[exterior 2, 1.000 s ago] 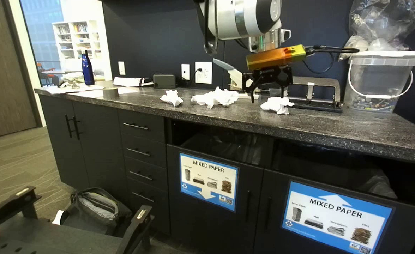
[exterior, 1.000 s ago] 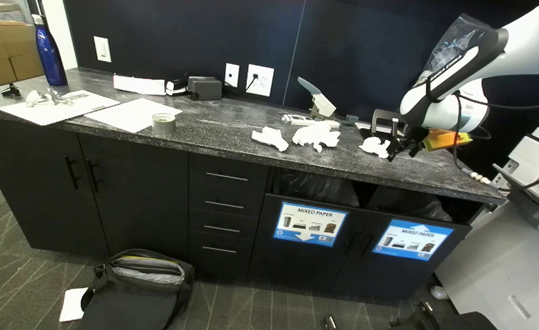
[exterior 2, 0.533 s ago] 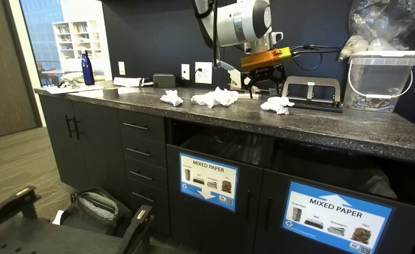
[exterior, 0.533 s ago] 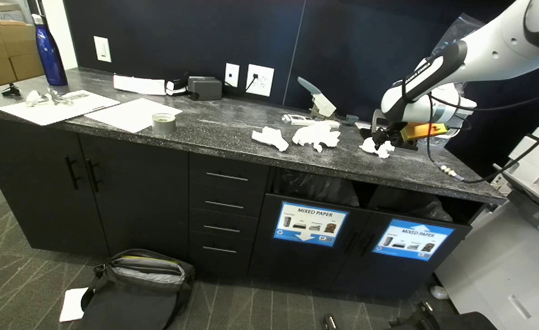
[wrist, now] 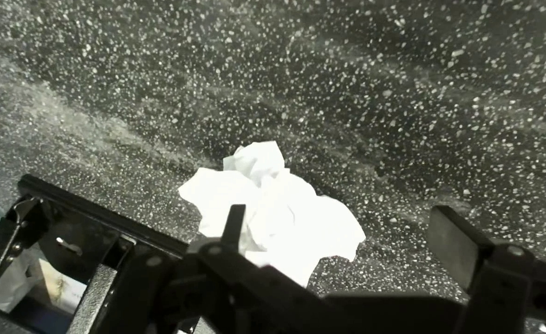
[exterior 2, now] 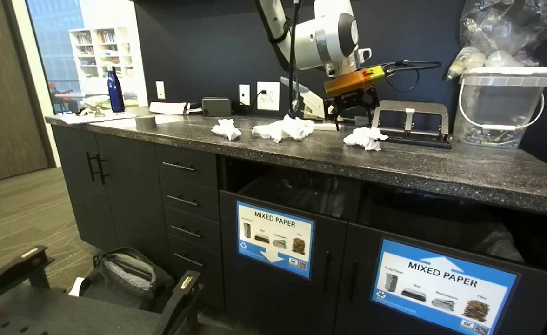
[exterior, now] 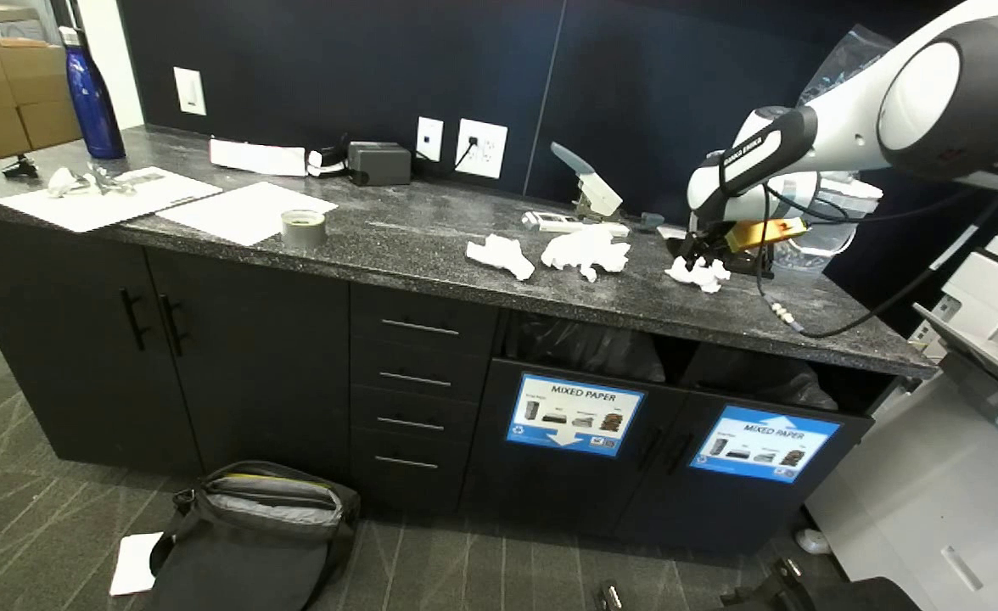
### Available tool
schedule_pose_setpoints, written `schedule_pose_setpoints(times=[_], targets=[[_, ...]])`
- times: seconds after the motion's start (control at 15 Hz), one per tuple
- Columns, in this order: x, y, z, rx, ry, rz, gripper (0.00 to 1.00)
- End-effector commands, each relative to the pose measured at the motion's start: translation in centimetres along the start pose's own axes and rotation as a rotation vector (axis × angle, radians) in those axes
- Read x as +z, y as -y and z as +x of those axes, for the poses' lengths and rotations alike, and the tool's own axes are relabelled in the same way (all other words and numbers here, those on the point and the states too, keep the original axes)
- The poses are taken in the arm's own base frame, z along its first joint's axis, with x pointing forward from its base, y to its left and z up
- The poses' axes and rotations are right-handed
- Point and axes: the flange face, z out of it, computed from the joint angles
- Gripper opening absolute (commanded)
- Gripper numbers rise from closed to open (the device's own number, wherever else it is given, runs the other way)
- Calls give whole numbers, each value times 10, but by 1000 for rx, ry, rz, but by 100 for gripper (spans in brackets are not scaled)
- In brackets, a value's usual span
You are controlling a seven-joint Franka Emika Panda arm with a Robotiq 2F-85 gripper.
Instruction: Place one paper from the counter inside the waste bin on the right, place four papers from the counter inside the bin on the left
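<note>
In an exterior view we've got the long, dark grey, speckled stone counter (exterior: 414,246), and there's the black two-fingered gripper (exterior: 696,259), low toward its right end, right by a compact crumpled white paper wad (exterior: 703,277). Leftward we pick out a broad crumpled white paper heap (exterior: 585,249), one wad or two we can't tell, and just beside it an angular crumpled white paper wad (exterior: 503,256). Under the edge, here are the black-fronted left bin (exterior: 541,479) and the black-fronted right bin (exterior: 703,505), each wearing a blue-and-white MIXED PAPER sign (exterior: 575,416), with dark plastic liners (exterior: 584,348) showing above their fronts. In an exterior view we get the gripper pointing down beneath an orange-and-yellow box (exterior 2: 353,83), near a black-and-grey hole punch (exterior 2: 409,122), and all three lots of paper resting on the stone! A clear plastic bucket (exterior 2: 492,104) with a white handle stands off to the right. And into the wrist view: we see the fingers (wrist: 451,248) standing wide apart, and the compact wad lies on the counter, showing between them, one finger overlapping its edge. Whether that finger touches the paper, we can't tell. The hole punch takes up the lower left, partly behind the gripper.
</note>
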Motion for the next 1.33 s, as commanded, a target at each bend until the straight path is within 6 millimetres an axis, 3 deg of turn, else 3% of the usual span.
schedule_pose_setpoints(times=[0.0,0.4,0.8,1.27], targets=[[-2,-10,22,-78,9,-27,100],[-1,-29,31,-273,14,43,100],[17,-52,23,-460,16,96,100],[34,-43,31,-601,-50,62,100]])
